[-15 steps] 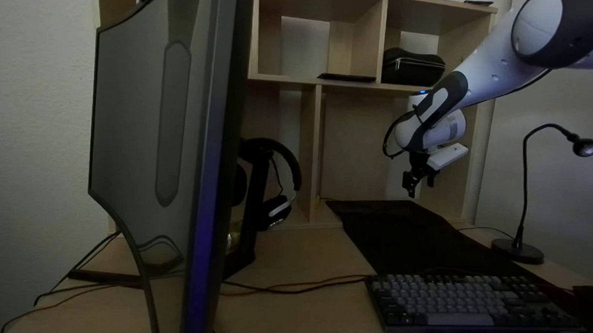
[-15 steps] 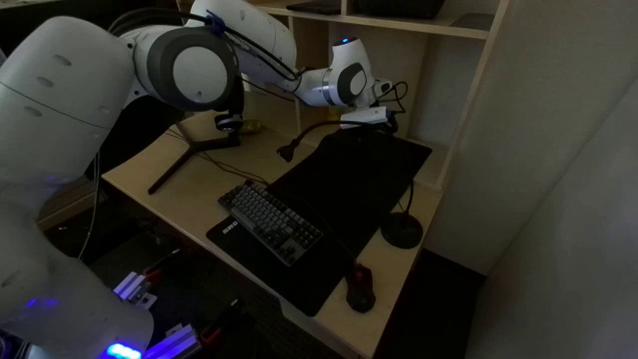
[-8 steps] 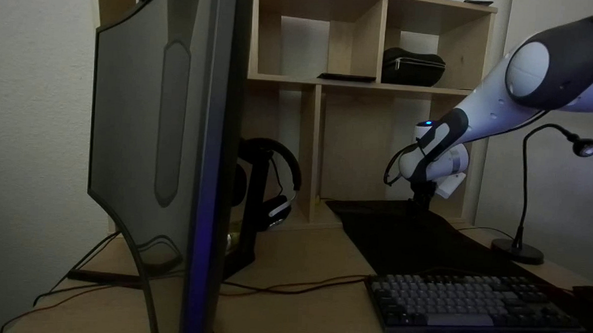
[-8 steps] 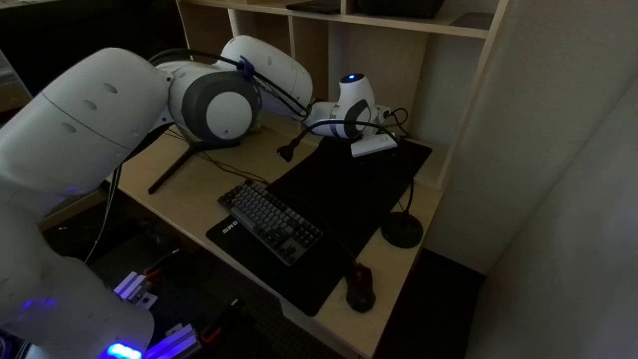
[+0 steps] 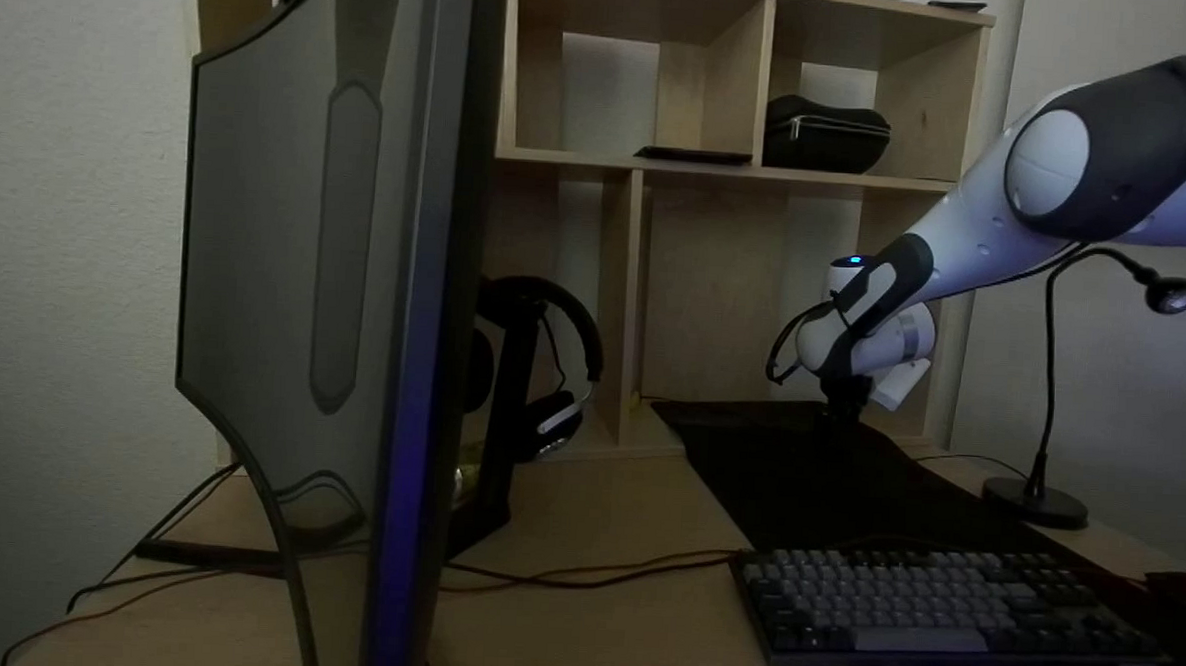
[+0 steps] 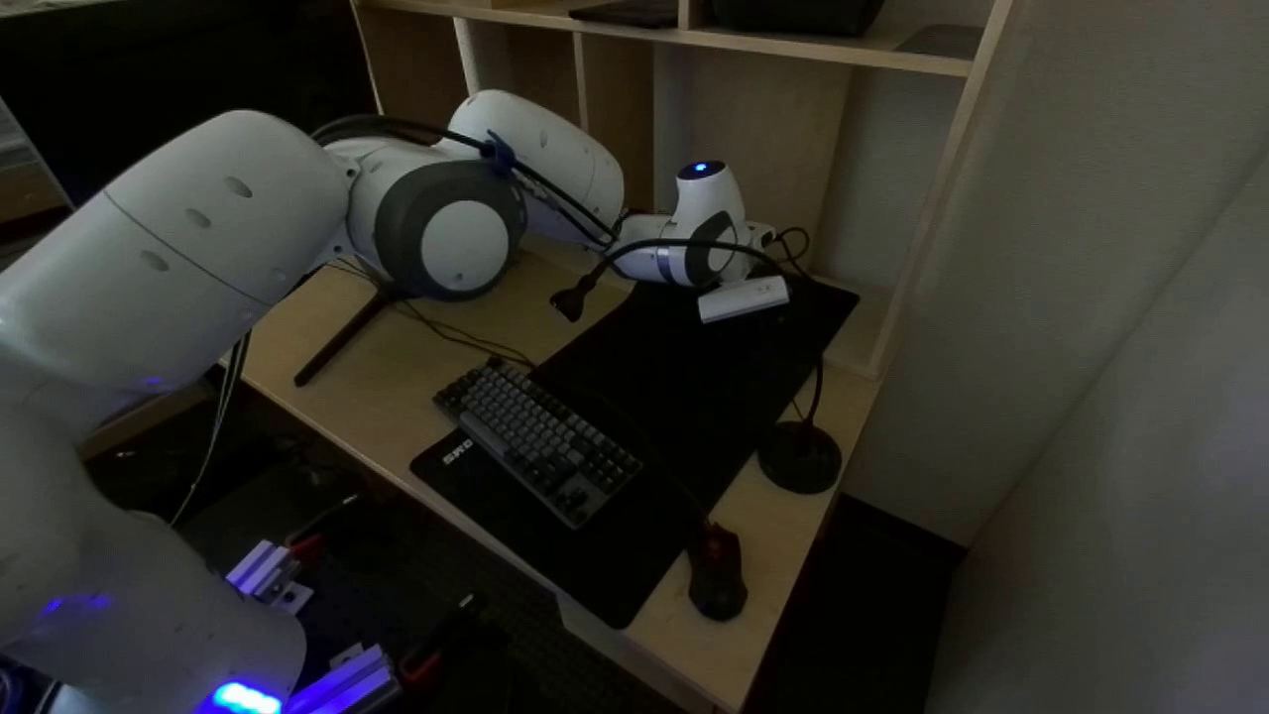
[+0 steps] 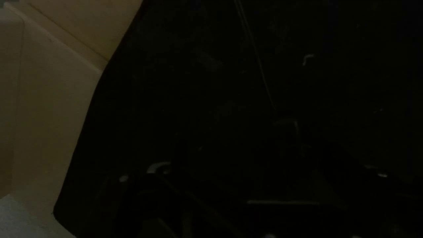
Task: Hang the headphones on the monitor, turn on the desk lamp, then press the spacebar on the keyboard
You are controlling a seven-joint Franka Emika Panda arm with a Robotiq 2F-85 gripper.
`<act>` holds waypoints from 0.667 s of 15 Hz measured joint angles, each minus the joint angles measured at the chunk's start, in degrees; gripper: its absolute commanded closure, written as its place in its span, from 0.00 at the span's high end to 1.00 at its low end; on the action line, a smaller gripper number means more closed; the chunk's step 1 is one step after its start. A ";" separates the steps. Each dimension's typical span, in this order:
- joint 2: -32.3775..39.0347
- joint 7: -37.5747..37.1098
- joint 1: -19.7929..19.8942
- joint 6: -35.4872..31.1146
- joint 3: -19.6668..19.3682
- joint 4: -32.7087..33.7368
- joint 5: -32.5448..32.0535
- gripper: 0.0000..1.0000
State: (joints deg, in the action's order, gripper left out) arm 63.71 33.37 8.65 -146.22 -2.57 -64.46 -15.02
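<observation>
Black headphones (image 5: 589, 338) hang on a black upright post (image 5: 509, 419) behind the curved monitor (image 5: 277, 239), which partly covers them. The desk lamp (image 5: 1049, 393) stands at the desk's edge; its head (image 5: 1172, 295) looks unlit. It also shows in an exterior view (image 6: 801, 458). The keyboard (image 6: 540, 436) lies on the mat, its spacebar (image 5: 920, 640) light grey. My gripper (image 5: 838, 409) points down low over the far end of the black mat (image 5: 827, 483), away from all these. The wrist view is too dark to show its fingers' spacing or anything between them.
A wooden shelf unit (image 5: 700, 166) stands behind the mat, holding a black case (image 5: 827, 138). A mouse (image 6: 716, 585) lies near the desk corner. Cables (image 5: 592, 576) cross the desk. The lamp's neck (image 6: 684, 243) arches in front of my wrist in an exterior view.
My arm and gripper have moved down from above the mat to low over its far end, slowing in the last half second. The headphones, lamp and keyboard have not moved.
</observation>
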 measured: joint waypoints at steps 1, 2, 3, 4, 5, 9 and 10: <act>0.29 0.02 0.01 0.05 0.00 0.00 0.00 1.00; 0.36 0.07 0.02 0.05 0.01 0.05 0.00 1.00; 0.36 -0.04 0.01 0.06 0.01 0.10 0.00 1.00; 0.36 -0.10 0.01 0.05 0.01 0.10 0.00 1.00; 0.36 -0.11 0.01 0.05 0.01 0.10 0.00 1.00; 0.36 -0.11 -0.01 0.21 -0.16 0.14 0.00 0.66; 0.35 -0.11 -0.01 0.28 -0.18 0.24 0.00 0.60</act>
State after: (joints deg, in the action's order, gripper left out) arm 64.06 33.26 8.64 -145.94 -2.75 -64.22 -15.02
